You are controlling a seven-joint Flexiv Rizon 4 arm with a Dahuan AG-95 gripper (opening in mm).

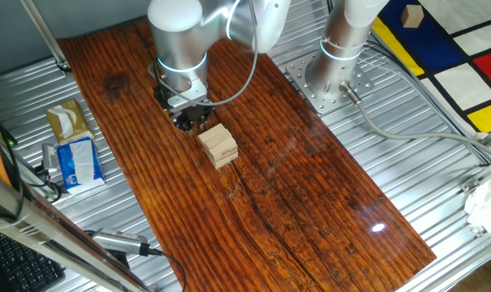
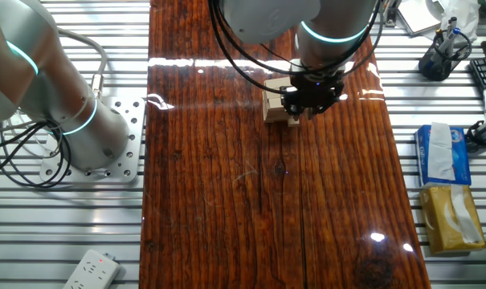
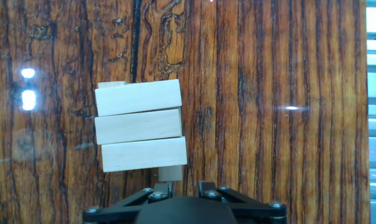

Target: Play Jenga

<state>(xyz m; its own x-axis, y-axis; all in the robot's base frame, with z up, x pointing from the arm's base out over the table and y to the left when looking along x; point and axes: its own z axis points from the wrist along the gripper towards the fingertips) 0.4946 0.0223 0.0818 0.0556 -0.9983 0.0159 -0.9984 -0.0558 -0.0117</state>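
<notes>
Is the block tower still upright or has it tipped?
Upright. The block tower stands stacked on the table, top three blocks level; the tool sits beside it.

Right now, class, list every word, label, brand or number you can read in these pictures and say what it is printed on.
None can be read.
Blue-and-white tissue packet: print is too small and blurred.
Tan tissue box: no legible text.
Jenga tower: plain blocks, no markings.
</notes>
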